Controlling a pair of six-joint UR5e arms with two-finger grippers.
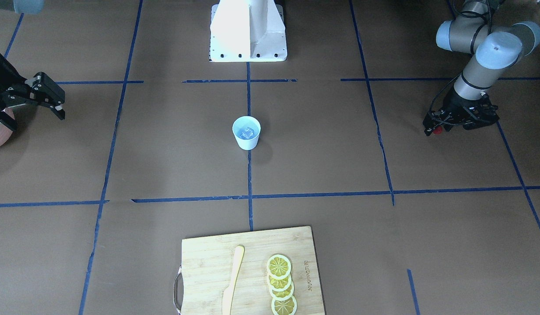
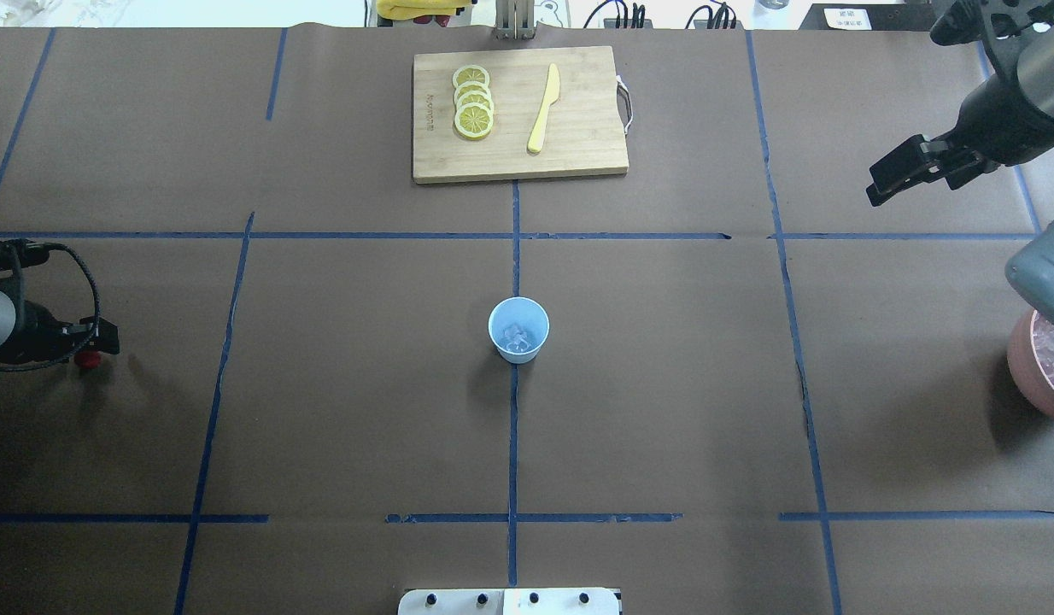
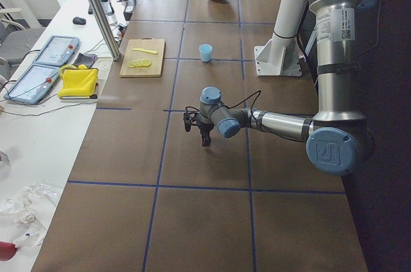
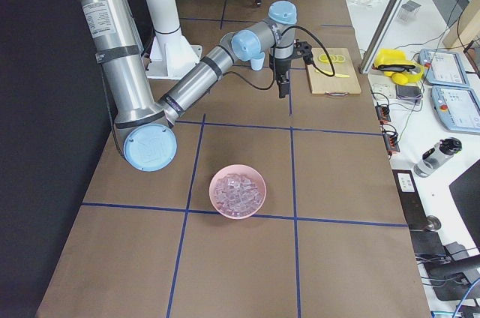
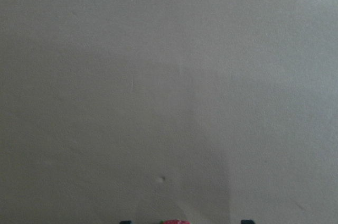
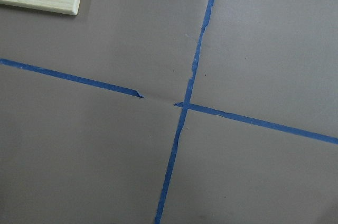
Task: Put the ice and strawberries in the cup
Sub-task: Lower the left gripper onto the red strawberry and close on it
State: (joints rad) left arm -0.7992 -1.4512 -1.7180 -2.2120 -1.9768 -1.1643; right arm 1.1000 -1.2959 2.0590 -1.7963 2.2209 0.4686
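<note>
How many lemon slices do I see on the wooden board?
4 lemon slices, overlapping in one row on the cutting board, beside the yellow knife. Another could be hidden under the overlap; none shows.

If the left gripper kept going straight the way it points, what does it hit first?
Likely the bare table: the left gripper points down closing around the strawberry, with nothing under it in the wrist view.

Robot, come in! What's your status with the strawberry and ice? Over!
Left claw closing on strawberry, far from cup. Right claw open, empty. Ice in cup. Nothing between strawberry and cup. Over.
</note>
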